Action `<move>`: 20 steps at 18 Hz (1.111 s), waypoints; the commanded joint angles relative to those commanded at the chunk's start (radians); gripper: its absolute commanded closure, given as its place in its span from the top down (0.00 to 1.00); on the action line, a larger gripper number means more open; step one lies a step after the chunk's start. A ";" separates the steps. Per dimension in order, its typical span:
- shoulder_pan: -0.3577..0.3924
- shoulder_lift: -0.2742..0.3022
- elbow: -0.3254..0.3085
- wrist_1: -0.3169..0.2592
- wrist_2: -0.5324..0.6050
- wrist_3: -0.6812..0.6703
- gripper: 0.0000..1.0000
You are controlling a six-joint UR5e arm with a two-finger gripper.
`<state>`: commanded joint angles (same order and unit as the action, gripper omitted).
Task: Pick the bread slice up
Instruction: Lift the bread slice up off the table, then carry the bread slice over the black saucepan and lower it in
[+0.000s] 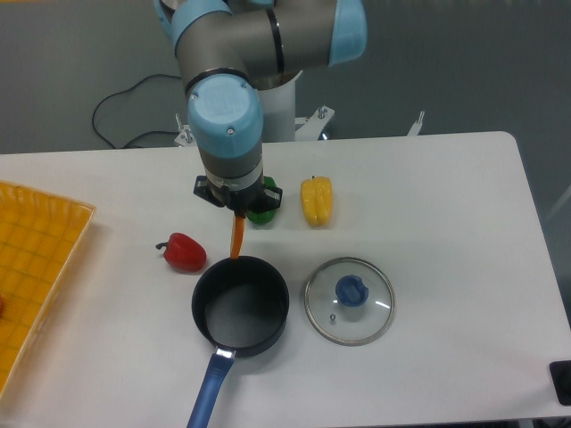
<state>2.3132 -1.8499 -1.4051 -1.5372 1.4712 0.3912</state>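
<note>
Fixed camera, looking down on the white worktop (446, 232) from the front. Arm reaching forward from its base at the far edge, grey links folded high, the blue-capped wrist directly above the tool (237, 207) and hiding most of it. Tool pointing straight down, closed on the upper end of the bread slice (237, 235); fingers themselves not clearly visible under the wrist.

Bread slice held clear of the worktop, edge-on to the camera, showing only as a thin orange strip. Long axis close to vertical in the picture, lower end hanging just over the far rim of the pot (241, 306). Whether it touches the rim, cannot tell.

Pot dark blue with a blue handle running toward the near edge, interior dark and holding nothing visible. Glass lid (350, 300) with a blue knob lying flat on the worktop just right of the pot, apart from it. Yellow-orange tray (36, 267) at the left edge, cut off by the frame, with 1 small reddish item barely showing at the border, too little to identify.

3 peppers on the worktop: red pepper (184, 253) left of the pot, green pepper (264, 201) partly hidden behind the tool, yellow pepper (316, 201) just right of the green one.
</note>
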 joint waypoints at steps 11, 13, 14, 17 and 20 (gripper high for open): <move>0.005 -0.055 0.015 0.129 -0.006 -0.087 0.04; 0.011 -0.060 0.015 0.140 -0.008 -0.089 0.04; 0.011 -0.064 0.015 0.141 -0.009 -0.089 0.04; 0.006 -0.086 0.015 0.192 -0.011 -0.135 0.05; 0.002 -0.094 0.006 0.207 -0.011 -0.143 0.05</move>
<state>2.3148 -1.9435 -1.3990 -1.3300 1.4603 0.2485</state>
